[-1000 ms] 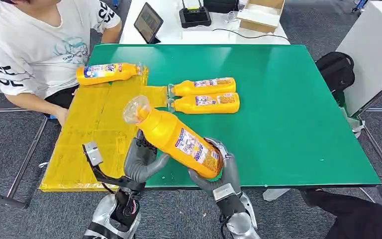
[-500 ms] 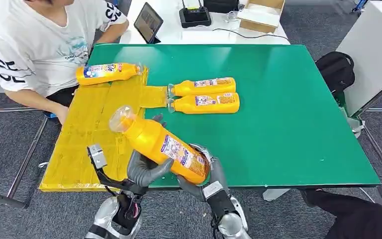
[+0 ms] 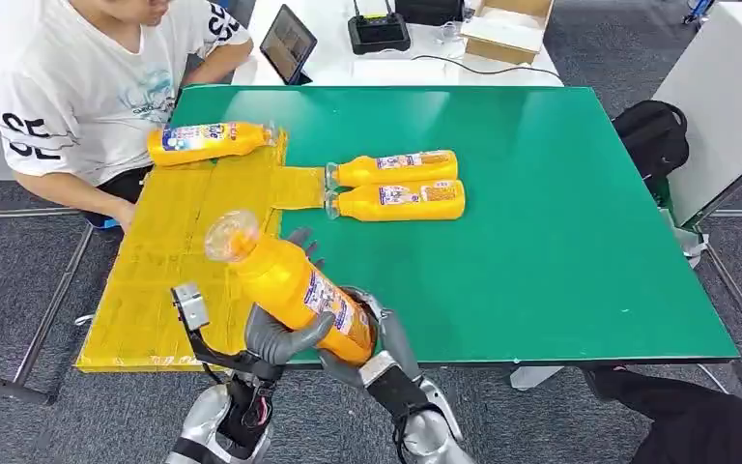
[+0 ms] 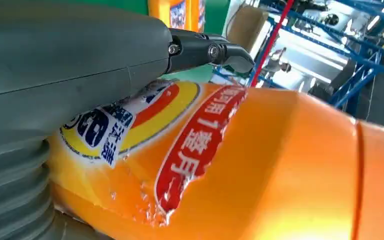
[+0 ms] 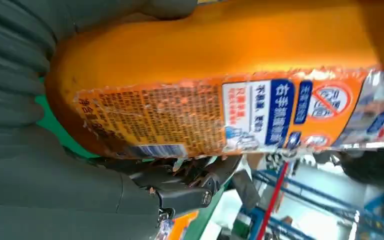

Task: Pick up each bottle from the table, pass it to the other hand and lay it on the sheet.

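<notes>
Silver arms end in each grey robot hand (image 3: 280, 333) with ribbed cover, thick thumb, darker screwed fingers (image 4: 205, 50).

1. An orange bottle (image 3: 295, 288) with a clear cap and a printed label is tilting in the air over the near edge of the worktop, cap pointing up and toward the far left corner; the left hand (image 3: 275, 333) is cupping its middle from below and the right hand (image 3: 372, 333) is gripping its base.
2. A second orange bottle (image 3: 208, 142) is lying on its side on the yellow sheet (image 3: 169, 261), at the sheet's far edge.
3. Two more orange bottles (image 3: 393, 169) (image 3: 398, 200) are lying side by side, touching, on the green worktop near its middle, their caps meeting the sheet's tab.
4. The sheet is lying flat across the worktop's left side.
</notes>
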